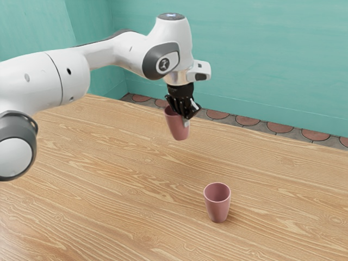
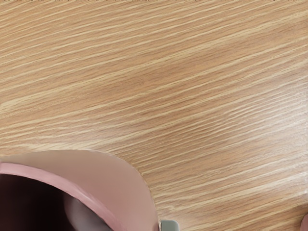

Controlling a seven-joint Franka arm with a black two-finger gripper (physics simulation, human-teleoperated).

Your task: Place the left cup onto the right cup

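Pincer (image 1: pixel 184 113) clamped on the rim of held pink cup (image 1: pixel 177 128) at upper centre of exterior frame, cup hanging clear of counter (image 1: pixel 98 185), slightly tilted. Second pink cup (image 1: pixel 217 202) upright on counter, lower right of centre, well apart from it. Wrist view has the held cup's blurred rim at lower left, over wood grain

Wood table (image 1: pixel 109 179); teal wall (image 1: pixel 272 49); tiled floor (image 1: pixel 280 128)

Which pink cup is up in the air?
The held cup, hanging from the gripper above the table; the other cup stands on it.
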